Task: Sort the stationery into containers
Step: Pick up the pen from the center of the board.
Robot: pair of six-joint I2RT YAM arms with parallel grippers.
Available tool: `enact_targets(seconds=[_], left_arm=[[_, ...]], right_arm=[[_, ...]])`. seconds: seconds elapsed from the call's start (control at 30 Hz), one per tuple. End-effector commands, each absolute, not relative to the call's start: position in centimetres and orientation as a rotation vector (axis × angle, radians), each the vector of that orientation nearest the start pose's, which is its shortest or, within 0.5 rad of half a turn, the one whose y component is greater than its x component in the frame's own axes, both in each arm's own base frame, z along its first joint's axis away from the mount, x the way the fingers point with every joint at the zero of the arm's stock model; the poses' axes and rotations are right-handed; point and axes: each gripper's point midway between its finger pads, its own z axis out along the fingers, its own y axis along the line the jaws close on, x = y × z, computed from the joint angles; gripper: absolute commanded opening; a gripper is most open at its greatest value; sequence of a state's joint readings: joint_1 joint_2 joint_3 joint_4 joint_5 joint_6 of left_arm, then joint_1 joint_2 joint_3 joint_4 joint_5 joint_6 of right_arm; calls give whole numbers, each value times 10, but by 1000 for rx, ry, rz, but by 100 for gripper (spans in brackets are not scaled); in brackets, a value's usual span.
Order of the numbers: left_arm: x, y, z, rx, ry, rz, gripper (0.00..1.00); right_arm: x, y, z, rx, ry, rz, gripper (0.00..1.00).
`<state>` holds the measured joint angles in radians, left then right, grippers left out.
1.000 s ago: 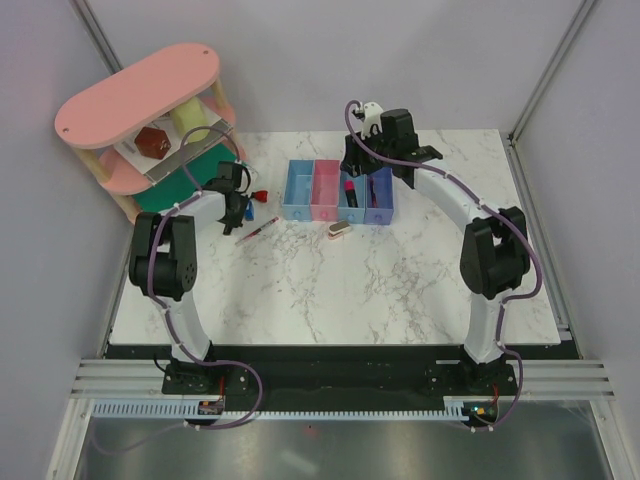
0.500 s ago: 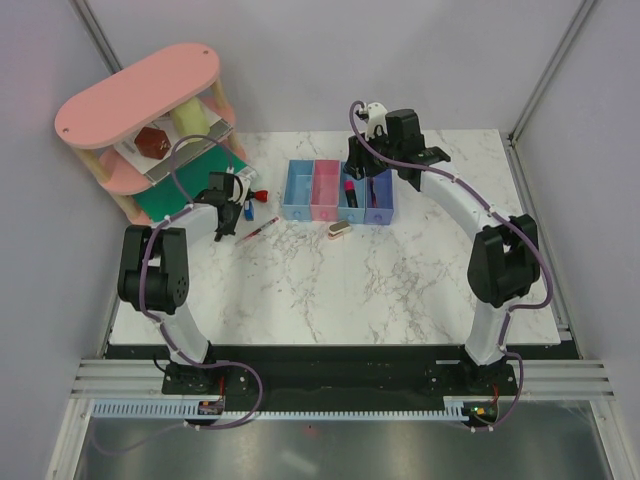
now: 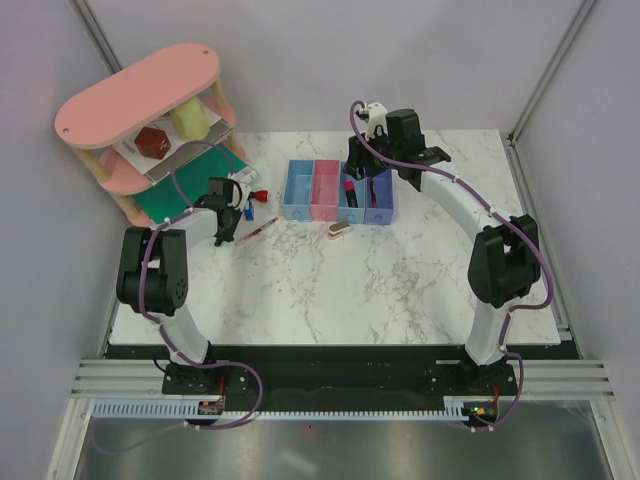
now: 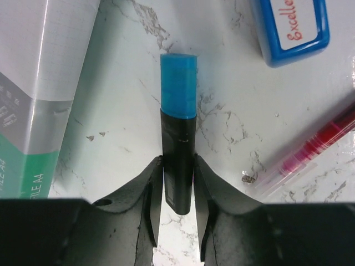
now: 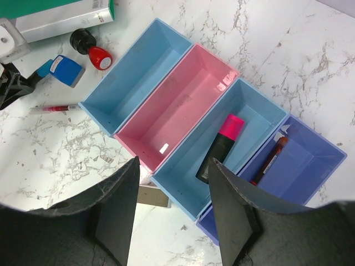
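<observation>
My left gripper [image 3: 225, 212] [image 4: 178, 162] is shut on the black barrel of a blue-capped marker [image 4: 178, 100] that lies on the marble table. A blue piece [image 4: 291, 25] and a thin red pen [image 4: 316, 144] lie to its right. A red and black stamp [image 5: 91, 49] lies nearby. Four bins stand in a row: light blue [image 5: 136, 77], pink [image 5: 183, 105], light blue [image 5: 252, 102], violet [image 5: 310, 160]. A black marker with a pink cap [image 5: 220, 147] lies in the third bin. A red pen [image 5: 269, 160] lies in the violet one. My right gripper [image 3: 365, 165] [image 5: 173, 166] is open and empty above the bins. A beige stapler block [image 3: 338, 230] lies in front of them.
A green board [image 3: 165, 195] with a white and green paper pack [image 4: 33, 83] lies left of my left gripper. The pink tiered shelf [image 3: 140, 95] stands at the back left. Grey walls close in the table.
My left gripper has shifted a little to the left and its elbow has swung left and to the front. My right gripper has moved slightly right over the bins. Little differs over the last half second.
</observation>
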<state>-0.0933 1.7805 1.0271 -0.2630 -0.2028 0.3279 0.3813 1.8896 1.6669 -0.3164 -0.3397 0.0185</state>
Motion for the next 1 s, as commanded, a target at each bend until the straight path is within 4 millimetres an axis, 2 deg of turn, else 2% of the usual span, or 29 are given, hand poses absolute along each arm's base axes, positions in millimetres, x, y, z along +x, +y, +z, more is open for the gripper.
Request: enact_targets(seconds=[0.0,0.2,0.23,0.3,0.4,0.5,0.6,0.67,0.73,0.77,0.8,0.83,0.87,0.9,0.93,0.97], left_arm=[[341,13,-20,542,2768,287,36],[349,12,-24,555,2770,285,34],[349,13,-25,554,2773,283,21],[351,12,-25,570,2770,278,2],[347,11,-22,589,2773,267,2],[346,11,-7,599,2741,271,2],[350,2,30,583,2683,210,2],[353,-15,70,557,2620,86,2],[357,-43,100,560,2553,-104,2],[362,-53,131,561,2495,-154,2],[366,-61,146,559,2461,-197,2],[367,-77,160,562,2427,-286,2],[376,-88,186,568,2368,-331,2],[379,-98,197,558,2348,-384,2],[379,-117,209,588,2311,-470,2],[386,-129,228,602,2258,-523,2]], right_arm=[[474,256,235,-594,1995,611,60],[475,257,235,-592,1996,619,60],[475,257,234,-592,1996,619,60],[475,258,236,-590,1994,621,60],[474,256,237,-590,1993,618,60],[470,254,235,-597,2006,610,60],[464,250,232,-600,2020,600,61],[459,245,226,-593,2044,588,61],[454,238,221,-620,2049,559,62],[453,235,219,-614,2055,550,63],[451,229,220,-603,2058,543,63],[449,225,213,-598,2076,540,64],[449,220,212,-587,2081,531,65],[449,213,215,-575,2080,524,66],[446,208,209,-569,2096,519,71],[445,202,208,-570,2096,508,82]])
